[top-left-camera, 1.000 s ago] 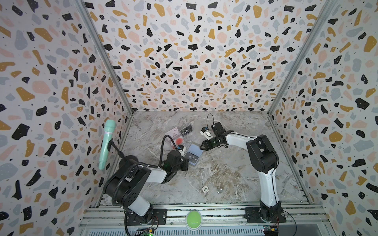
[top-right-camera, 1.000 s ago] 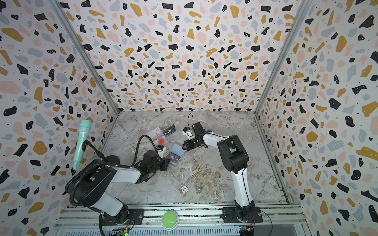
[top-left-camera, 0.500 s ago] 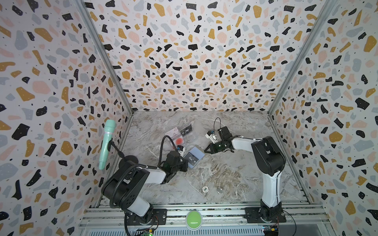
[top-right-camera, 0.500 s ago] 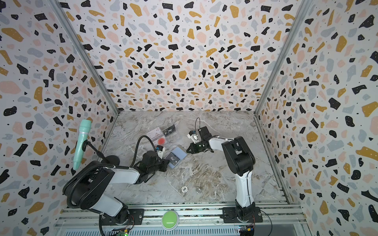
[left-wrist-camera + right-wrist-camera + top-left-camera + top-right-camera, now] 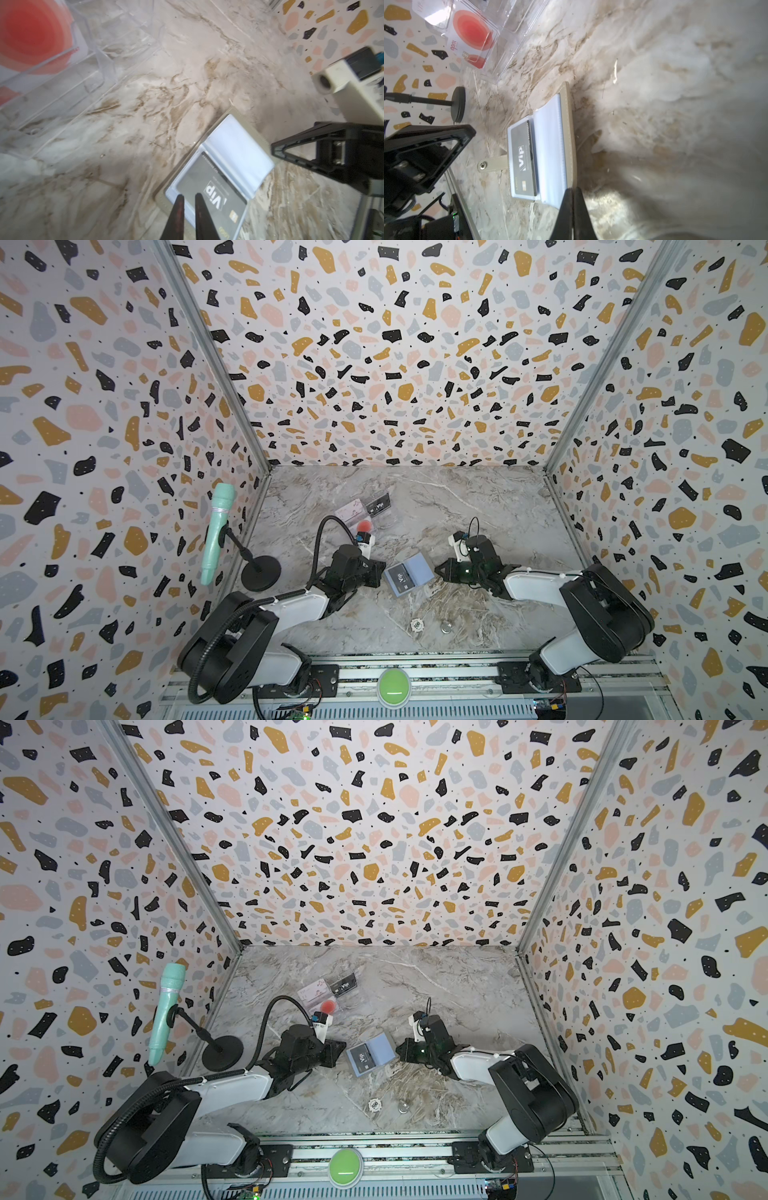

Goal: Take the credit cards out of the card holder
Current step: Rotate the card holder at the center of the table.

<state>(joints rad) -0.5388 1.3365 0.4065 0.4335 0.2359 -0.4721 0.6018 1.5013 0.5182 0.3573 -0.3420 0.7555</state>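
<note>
One VIP card [image 5: 212, 191] sits in the opened card holder [image 5: 239, 149] | left gripper [image 5: 189, 196] narrowly apart at its edge | right gripper [image 5: 572, 190] pressed together

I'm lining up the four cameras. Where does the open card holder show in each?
In a top view: card holder just below picture centre.
In a top view: card holder, same spot.
Left wrist: card holder by the left end effector.
Right wrist: card holder by the right end effector.
Shared landmark: red-circle card.

We're looking into a booth of terrazzo-patterned walls [image 5: 374, 344], with a grey marble-look bench [image 5: 478, 506] and aluminium corner posts [image 5: 212, 352], evenly lit.
</note>
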